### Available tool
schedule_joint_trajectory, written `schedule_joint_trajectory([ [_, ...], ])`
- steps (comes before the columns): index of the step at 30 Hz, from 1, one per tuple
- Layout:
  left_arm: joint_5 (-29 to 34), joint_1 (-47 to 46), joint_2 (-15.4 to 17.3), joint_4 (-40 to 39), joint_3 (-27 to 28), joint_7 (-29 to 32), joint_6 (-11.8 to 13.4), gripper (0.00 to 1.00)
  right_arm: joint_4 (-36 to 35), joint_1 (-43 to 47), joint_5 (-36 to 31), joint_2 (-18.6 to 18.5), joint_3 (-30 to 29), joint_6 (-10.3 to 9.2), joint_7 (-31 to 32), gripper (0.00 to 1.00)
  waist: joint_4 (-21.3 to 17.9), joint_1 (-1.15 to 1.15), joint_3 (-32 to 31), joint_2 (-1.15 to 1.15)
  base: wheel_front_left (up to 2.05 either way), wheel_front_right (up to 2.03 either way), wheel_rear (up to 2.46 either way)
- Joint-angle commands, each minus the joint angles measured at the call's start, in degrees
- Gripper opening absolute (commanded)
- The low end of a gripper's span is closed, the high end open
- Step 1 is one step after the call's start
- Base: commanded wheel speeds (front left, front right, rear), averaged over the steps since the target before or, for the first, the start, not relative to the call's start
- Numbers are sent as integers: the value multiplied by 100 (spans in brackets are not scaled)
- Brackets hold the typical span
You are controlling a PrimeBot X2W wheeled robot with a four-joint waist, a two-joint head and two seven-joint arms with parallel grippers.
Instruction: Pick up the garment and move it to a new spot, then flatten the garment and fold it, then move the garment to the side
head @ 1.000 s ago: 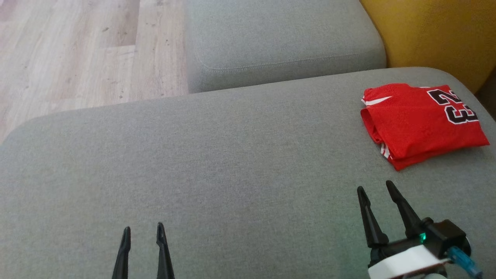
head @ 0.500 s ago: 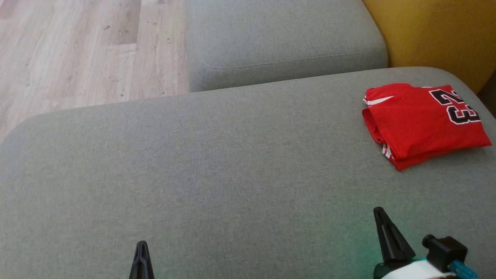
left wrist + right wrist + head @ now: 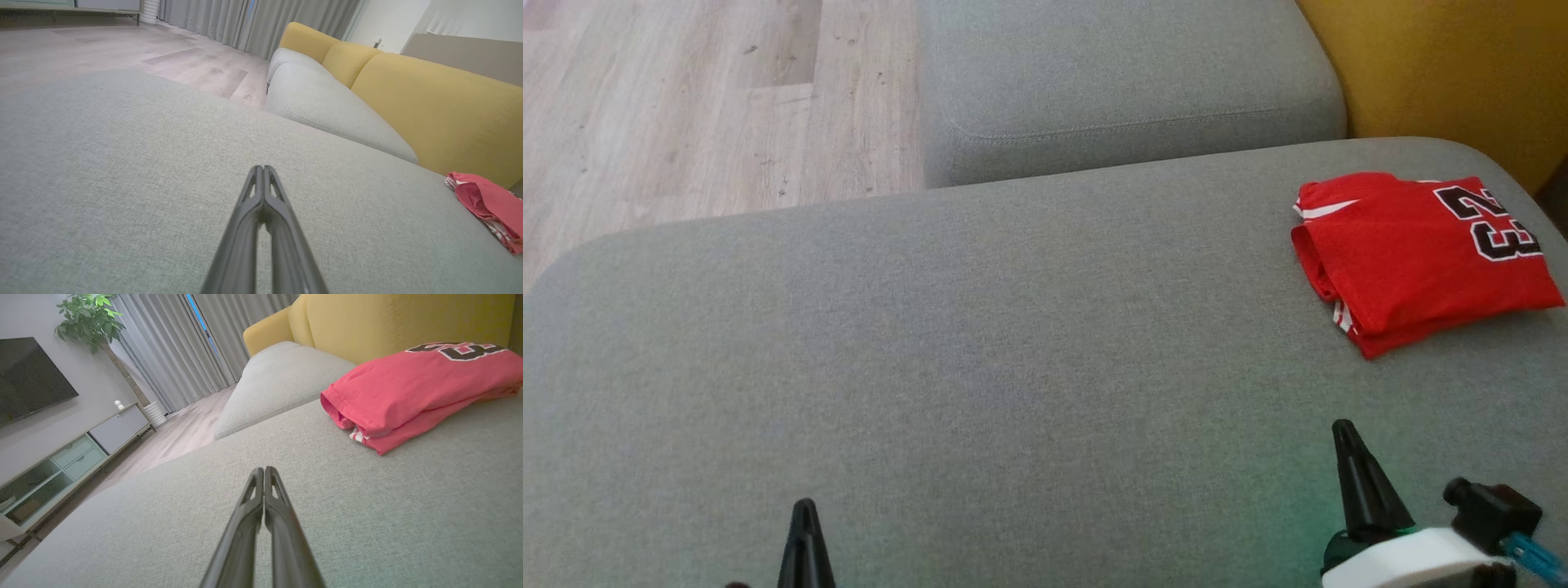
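The garment (image 3: pixel 1421 257) is a red jersey with a black and white number, folded into a neat stack at the far right of the grey sofa seat (image 3: pixel 1013 343). It also appears in the right wrist view (image 3: pixel 412 390) and at the right edge of the left wrist view (image 3: pixel 490 206). My right gripper (image 3: pixel 1343 433) is shut and empty, low on the seat, well in front of the garment. My left gripper (image 3: pixel 805 510) is shut and empty at the lower left, far from the garment. Their fingers press together in both wrist views (image 3: pixel 263 169) (image 3: pixel 261 470).
A second grey cushion (image 3: pixel 1119 82) lies beyond the seat, with yellow backrests (image 3: pixel 1445 65) at the far right. Wooden floor (image 3: pixel 686 106) is at the upper left. A TV cabinet (image 3: pixel 61 457) and a plant (image 3: pixel 90 318) stand across the room.
Both grippers have gone from open to shut, with nothing between the fingers. Both have drawn back towards the bottom of the head view. The garment has stayed in place.
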Motion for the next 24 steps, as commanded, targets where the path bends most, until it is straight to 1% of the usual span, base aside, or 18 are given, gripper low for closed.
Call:
schedule_joint_trajectory([
  [1,-171,-261,71,-126,113,21,-65,0,-153,-291,178,14,-48,-1,27,0,4,0,5,0,0,0,0],
  [24,-1713,-686,118,96,404,350,-410,0,-125,-531,1678,61,-313,-2,362,0,61,0,97,0,0,0,0],
])
